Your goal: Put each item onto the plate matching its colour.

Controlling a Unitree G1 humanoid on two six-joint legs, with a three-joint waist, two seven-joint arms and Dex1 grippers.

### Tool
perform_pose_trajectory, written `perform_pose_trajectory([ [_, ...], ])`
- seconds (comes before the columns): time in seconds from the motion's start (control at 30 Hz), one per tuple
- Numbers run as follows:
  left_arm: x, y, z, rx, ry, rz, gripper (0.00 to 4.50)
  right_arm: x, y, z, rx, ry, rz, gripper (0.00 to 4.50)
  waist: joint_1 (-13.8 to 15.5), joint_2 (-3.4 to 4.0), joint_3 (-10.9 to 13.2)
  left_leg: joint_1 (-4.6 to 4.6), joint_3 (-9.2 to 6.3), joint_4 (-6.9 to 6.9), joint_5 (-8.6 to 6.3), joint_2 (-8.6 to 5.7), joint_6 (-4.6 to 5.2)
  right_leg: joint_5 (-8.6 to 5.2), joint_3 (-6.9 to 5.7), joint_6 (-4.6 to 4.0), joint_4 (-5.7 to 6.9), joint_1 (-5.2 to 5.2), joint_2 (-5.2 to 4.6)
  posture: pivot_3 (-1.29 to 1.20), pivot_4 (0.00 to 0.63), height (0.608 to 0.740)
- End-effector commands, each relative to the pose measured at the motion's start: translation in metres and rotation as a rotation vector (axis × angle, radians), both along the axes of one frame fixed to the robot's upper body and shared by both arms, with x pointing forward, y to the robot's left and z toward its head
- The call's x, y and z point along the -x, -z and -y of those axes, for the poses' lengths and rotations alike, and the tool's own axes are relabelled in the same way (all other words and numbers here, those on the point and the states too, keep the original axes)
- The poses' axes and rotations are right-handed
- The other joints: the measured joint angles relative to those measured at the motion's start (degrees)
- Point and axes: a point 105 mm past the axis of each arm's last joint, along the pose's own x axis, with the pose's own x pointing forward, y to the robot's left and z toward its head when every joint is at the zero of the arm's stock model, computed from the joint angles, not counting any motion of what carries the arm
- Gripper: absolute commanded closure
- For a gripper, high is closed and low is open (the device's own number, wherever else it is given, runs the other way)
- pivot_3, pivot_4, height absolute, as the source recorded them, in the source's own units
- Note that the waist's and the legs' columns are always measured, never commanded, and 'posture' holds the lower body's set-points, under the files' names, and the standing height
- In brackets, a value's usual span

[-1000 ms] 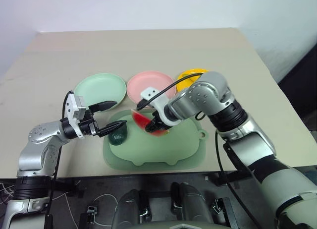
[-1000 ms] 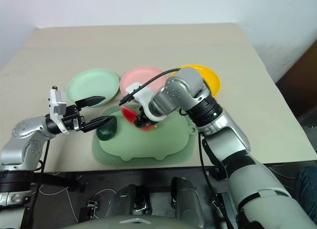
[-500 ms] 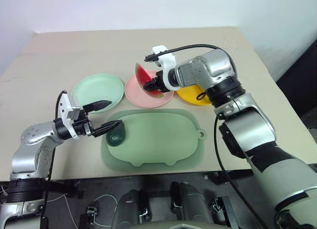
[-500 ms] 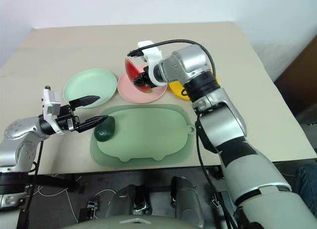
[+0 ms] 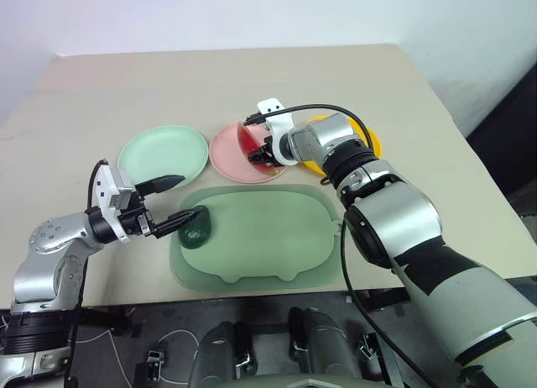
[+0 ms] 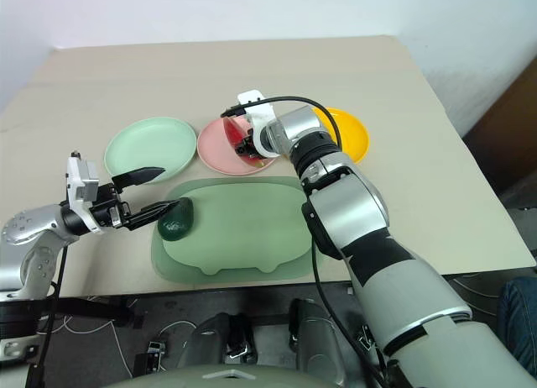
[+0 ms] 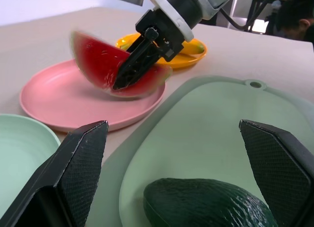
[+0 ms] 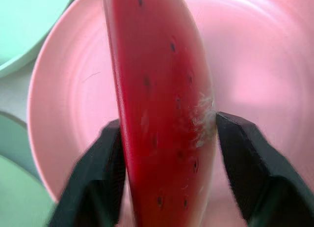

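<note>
The right gripper point(image 5: 262, 153) had the watermelon point(image 7: 113, 70) over the pink plate point(image 5: 231, 157), fingers seemingly loosening, hard to tell. The avocado point(image 5: 196, 230) waited on the tray point(image 5: 277, 245) between the left gripper point(image 5: 178, 200)'s spread fingers.

Watermelon wedge point(image 7: 117, 70) motion-blurred over pink plate point(image 7: 59, 101); banana point(image 7: 194, 47) on yellow plate point(image 7: 196, 57) mostly hidden behind right gripper point(image 7: 135, 72).
</note>
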Motion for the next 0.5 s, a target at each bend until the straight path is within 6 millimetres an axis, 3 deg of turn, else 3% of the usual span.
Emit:
perform_pose_trajectory([
  [0.03, 0.002, -0.014, -0.003, -0.005, -0.006, 0.052, 0.00, -0.001, -0.022, -0.011, -0.026, -0.037, 0.065, 0.27, 0.03, 0.00, 0.00, 0.00, 0.00, 0.00, 0.00, 0.00, 0.00, 0.00, 0.00, 0.00, 0.00, 0.00, 0.00, 0.00, 0.150, 0.696],
  [0.07, 0.002, -0.013, -0.003, -0.006, -0.007, 0.051, 0.00, -0.002, -0.025, -0.012, -0.019, -0.048, 0.080, 0.02, 0.03, 0.00, 0.00, 0.00, 0.00, 0.00, 0.00, 0.00, 0.00, 0.00, 0.00, 0.00, 0.00, 0.01, 0.00, 0.00, 0.150, 0.696],
  [0.17, 0.002, -0.013, -0.003, -0.007, -0.008, 0.050, 0.00, -0.003, -0.034, -0.012, -0.020, -0.062, 0.108, 0.02, 0.13, 0.00, 0.00, 0.00, 0.00, 0.00, 0.00, 0.00, 0.00, 0.00, 0.00, 0.00, 0.00, 0.01, -0.01, 0.00, 0.150, 0.696],
  [0.27, 0.002, -0.014, -0.005, -0.005, -0.011, 0.051, 0.00, -0.002, -0.059, -0.009, -0.045, -0.117, 0.146, 0.02, 0.15, 0.00, 0.00, 0.00, 0.00, 0.00, 0.00, 0.00, 0.00, 0.00, 0.00, 0.00, 0.00, 0.01, -0.01, 0.00, 0.150, 0.696],
  [0.43, 0.000, -0.015, -0.008, -0.002, -0.022, 0.057, 0.00, 0.016, -0.085, 0.003, -0.127, -0.222, 0.184, 0.02, 0.27, -0.02, -0.02, -0.01, -0.04, 0.00, 0.00, -0.01, 0.00, 0.00, 0.01, 0.00, -0.02, 0.00, -0.05, 0.00, 0.150, 0.696],
  [0.5, 0.000, -0.015, -0.007, -0.001, -0.021, 0.057, 0.00, 0.025, -0.086, 0.015, -0.155, -0.213, 0.186, 0.02, 0.32, -0.03, -0.02, 0.01, -0.14, 0.00, 0.00, -0.01, 0.00, 0.00, 0.00, -0.01, -0.05, 0.04, -0.08, 0.00, 0.150, 0.696],
])
